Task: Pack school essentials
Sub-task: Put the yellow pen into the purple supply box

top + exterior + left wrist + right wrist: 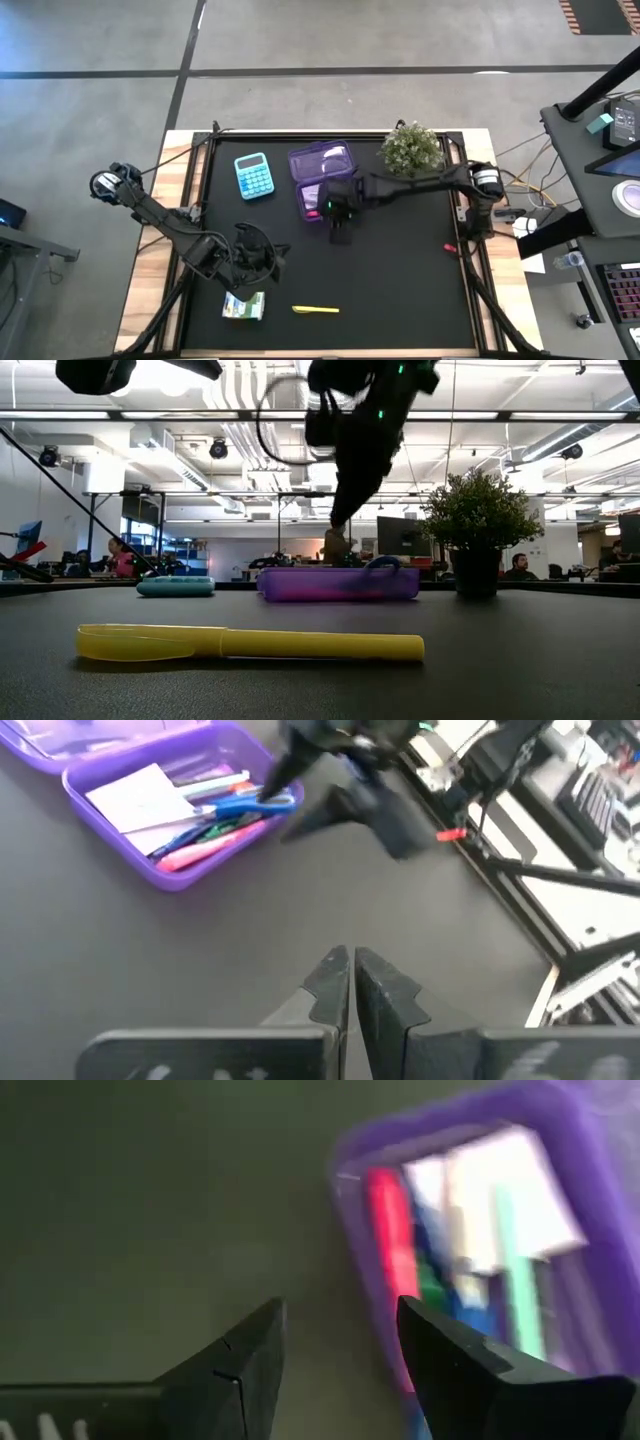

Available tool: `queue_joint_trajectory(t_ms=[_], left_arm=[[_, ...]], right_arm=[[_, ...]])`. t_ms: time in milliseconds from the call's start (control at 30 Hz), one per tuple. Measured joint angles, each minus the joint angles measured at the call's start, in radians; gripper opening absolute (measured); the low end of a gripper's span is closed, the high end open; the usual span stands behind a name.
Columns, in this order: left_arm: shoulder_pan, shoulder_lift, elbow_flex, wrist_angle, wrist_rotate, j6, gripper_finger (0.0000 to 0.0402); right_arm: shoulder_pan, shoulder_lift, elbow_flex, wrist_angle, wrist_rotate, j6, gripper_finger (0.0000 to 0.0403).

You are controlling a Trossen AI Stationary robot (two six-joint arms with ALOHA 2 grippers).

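Right gripper (341, 228): just below the purple case (322, 172) at centre frame; your fingers stand apart, holding nothing.
Left gripper (268, 254): lower left, fingers pressed together, empty.
Already in the case: white pad (140, 795), scissors (245, 805), pink marker (205, 848).
Yellow marker (315, 310): lower centre of the mat. Probably light, stiff and smooth; pinch it mid-barrel, across its width.
Green-and-white packet (243, 306): lower left. Likely soft; take it by its edges.
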Motion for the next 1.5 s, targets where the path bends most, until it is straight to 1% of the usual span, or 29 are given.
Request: queue_joint_trajectory(t_ms=[100, 267, 533, 667, 767, 867, 1000, 1167, 1300, 1500], left_arm=[[-0.002, 0.000, 0.000, 0.000, 0.026, 0.023, 0.0004], [-0.009, 0.000, 0.000, -0.001, 0.034, 0.052, 0.0004], [-0.040, 0.002, -0.019, 0.001, 0.064, 0.077, 0.0004], [-0.052, 0.002, -0.062, 0.054, 0.077, 0.073, 0.0004], [-0.057, 0.003, -0.091, 0.090, 0.080, 0.072, 0.0004], [-0.058, 0.007, -0.126, 0.156, 0.082, 0.071, 0.0004], [-0.059, 0.008, -0.145, 0.209, 0.086, 0.071, 0.0004], [-0.060, 0.008, -0.146, 0.215, 0.086, 0.072, 0.0004], [-0.062, 0.008, -0.144, 0.215, 0.086, 0.074, 0.0004], [-0.063, 0.008, -0.144, 0.214, 0.086, 0.075, 0.0004]], right_arm=[[0.092, -0.001, 0.002, 0.000, -0.005, 0.047, 0.0176], [0.227, -0.001, 0.002, 0.033, -0.008, 0.128, 0.0178], [0.360, -0.001, -0.020, 0.140, -0.012, 0.256, 0.0189], [0.414, -0.001, -0.031, 0.186, -0.013, 0.275, 0.0190], [0.441, -0.001, -0.040, 0.226, -0.010, 0.276, 0.0190], [0.461, 0.000, -0.055, 0.255, 0.014, 0.274, 0.0190], [0.472, 0.035, -0.072, 0.323, 0.015, 0.276, 0.0190], [0.484, 0.106, -0.073, 0.395, 0.013, 0.276, 0.0189], [0.484, 0.137, -0.071, 0.424, 0.013, 0.285, 0.0189], [0.494, 0.205, -0.070, 0.483, -0.012, 0.310, 0.0189]])
